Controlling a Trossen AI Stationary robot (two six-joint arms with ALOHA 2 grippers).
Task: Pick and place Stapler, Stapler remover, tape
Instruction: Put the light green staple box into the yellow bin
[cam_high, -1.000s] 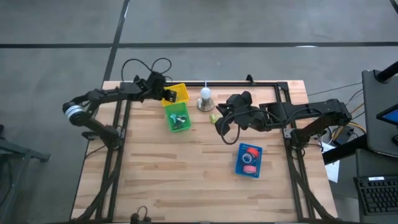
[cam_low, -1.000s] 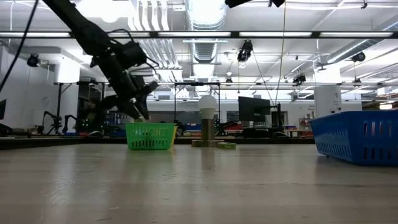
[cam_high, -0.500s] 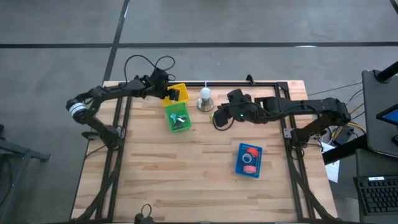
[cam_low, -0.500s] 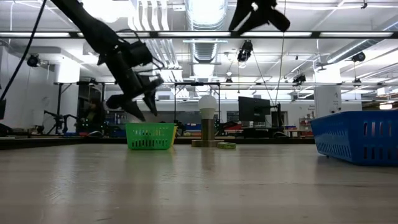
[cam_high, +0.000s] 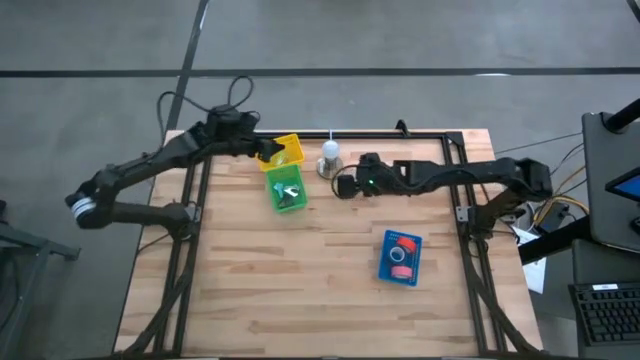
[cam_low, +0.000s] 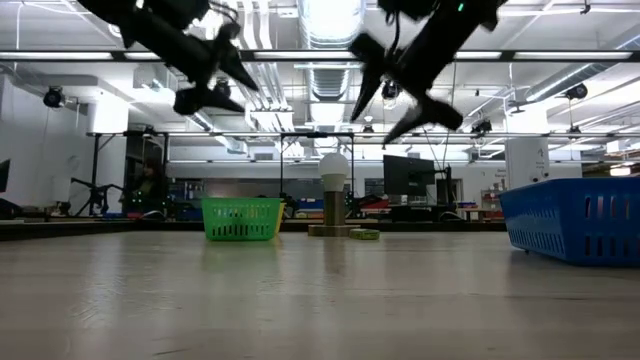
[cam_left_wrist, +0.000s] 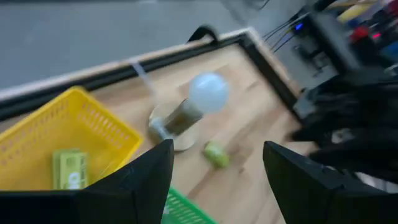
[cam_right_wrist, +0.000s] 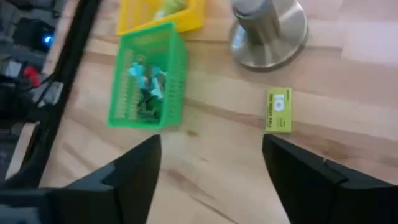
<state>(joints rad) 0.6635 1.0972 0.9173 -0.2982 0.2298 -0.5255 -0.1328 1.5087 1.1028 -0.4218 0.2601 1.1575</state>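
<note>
A small yellow-green oblong piece, which I take for the stapler (cam_right_wrist: 278, 110), lies flat on the wood beside the lamp base (cam_right_wrist: 268, 28); the low view shows the stapler (cam_low: 364, 235) too. My right gripper (cam_right_wrist: 217, 177) hovers open above it, well clear of the table (cam_low: 395, 100). My left gripper (cam_left_wrist: 217, 186) stands open high over the yellow basket (cam_high: 285, 150), where a like piece (cam_left_wrist: 69, 168) lies. Teal stapler removers (cam_right_wrist: 146, 87) sit in the green basket (cam_high: 287, 190). Tape rolls (cam_high: 404, 244) lie in the blue basket (cam_high: 400, 257).
A bulb lamp (cam_high: 330, 160) stands between the yellow basket and my right gripper. A black frame rail (cam_high: 400, 133) runs along the table's far edge. Bare wood (cam_high: 300, 290) stretches across the near half of the table.
My left gripper has risen from behind the green basket to well above the yellow one and has opened. My right gripper has come down and moved toward the table's far left, toward the lamp, and has opened.
</note>
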